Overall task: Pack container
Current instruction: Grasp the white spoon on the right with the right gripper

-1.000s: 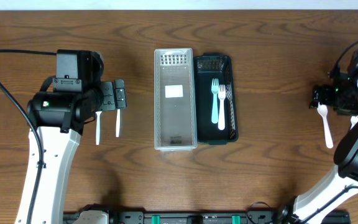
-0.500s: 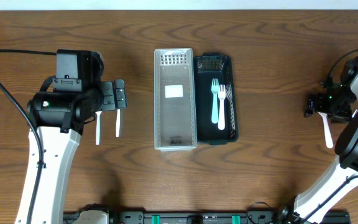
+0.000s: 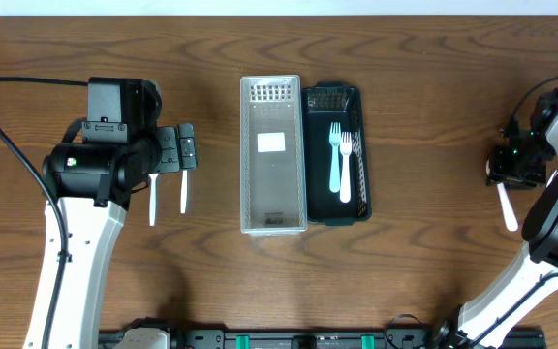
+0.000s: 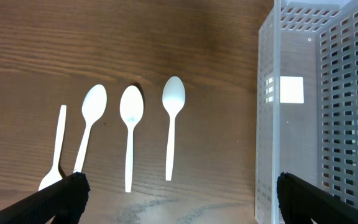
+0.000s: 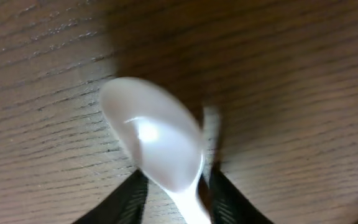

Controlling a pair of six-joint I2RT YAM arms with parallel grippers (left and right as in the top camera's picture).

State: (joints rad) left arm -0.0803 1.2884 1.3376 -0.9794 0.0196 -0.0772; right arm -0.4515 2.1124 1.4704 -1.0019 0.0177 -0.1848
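A brown wooden table fills the overhead view. At its middle stands a clear perforated container, long side running away from the robot. A dark tray touches its right wall. In the tray a light blue fork and a white fork lie side by side. The left gripper hangs well to the left of the container, and two white handles show just below it. Near the right edge, the right gripper sits over the bowl end of a white spoon, well apart from the tray.

In the left wrist view, three white spoons lie in a row on the wood, bowls away from the camera. A fourth white piece lies left of them. The clear container rises on the right. The left gripper is spread wide and holds nothing. One fingertip overlaps the leftmost handles.

The right wrist view is blurred. The white spoon lies bowl-up on the wood, and its neck runs back between the two dark fingers of the right gripper. The fingers flank it closely, but the blur hides whether they pinch it.
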